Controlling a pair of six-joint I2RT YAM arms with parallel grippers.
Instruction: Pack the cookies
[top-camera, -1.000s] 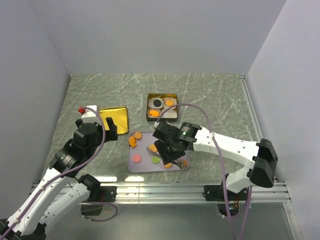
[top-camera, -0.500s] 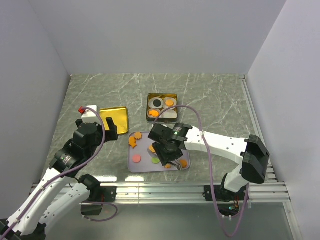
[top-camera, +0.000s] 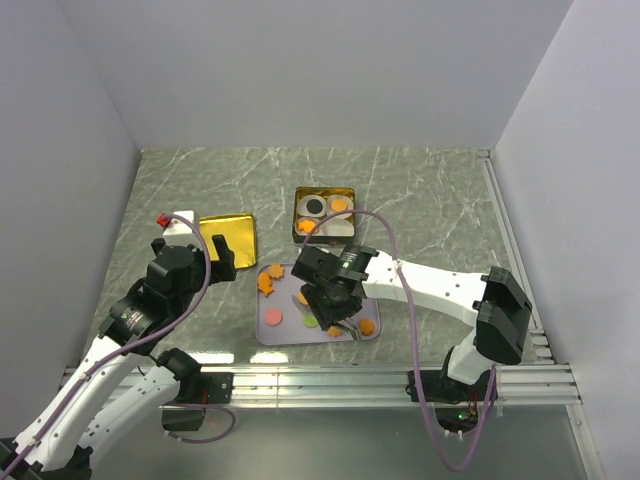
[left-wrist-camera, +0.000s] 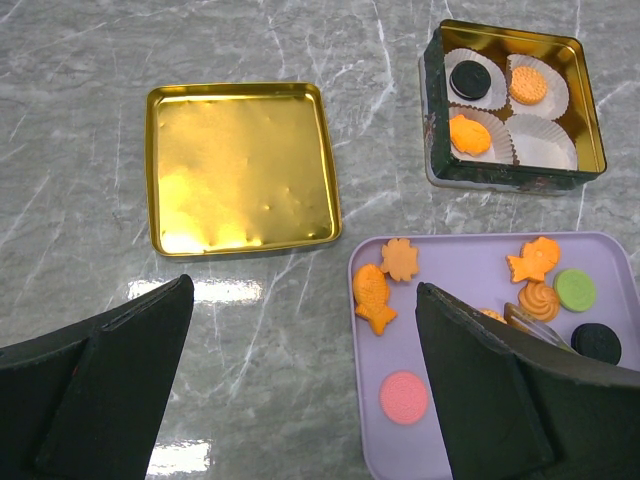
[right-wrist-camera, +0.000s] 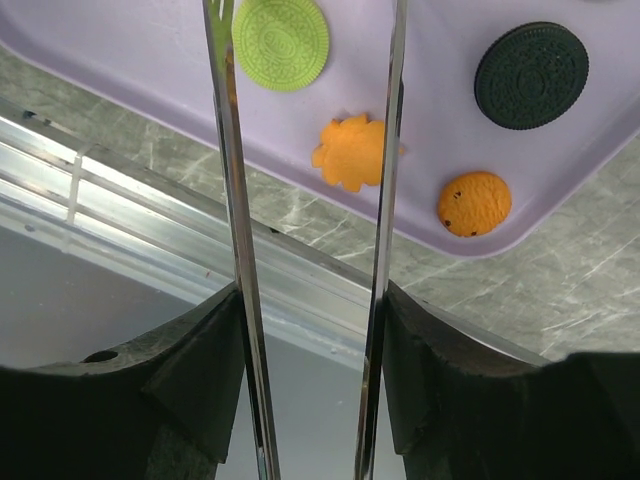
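Observation:
Several cookies lie on a lavender tray (top-camera: 285, 330): a pink disc (left-wrist-camera: 404, 396), a green disc (right-wrist-camera: 281, 42), a black disc (right-wrist-camera: 531, 75), an orange fish (left-wrist-camera: 372, 297) and a lobed orange piece (right-wrist-camera: 355, 152). My right gripper (top-camera: 335, 308) hangs low over the tray, shut on metal tongs (right-wrist-camera: 228, 150). The tong blades stand apart, with the lobed orange cookie between them. A square tin (left-wrist-camera: 515, 170) behind the tray holds white paper cups with a black cookie (left-wrist-camera: 468, 78) and two orange ones. My left gripper (left-wrist-camera: 300, 380) is open and empty over the table by the tray's left edge.
The gold tin lid (left-wrist-camera: 240, 165) lies upside down to the left of the tin. An aluminium rail (top-camera: 320, 375) runs along the table's front edge, just below the tray. Grey walls enclose the table on three sides.
My right arm has come down a little, holding the tongs over the tray's front middle. The left arm has not moved.

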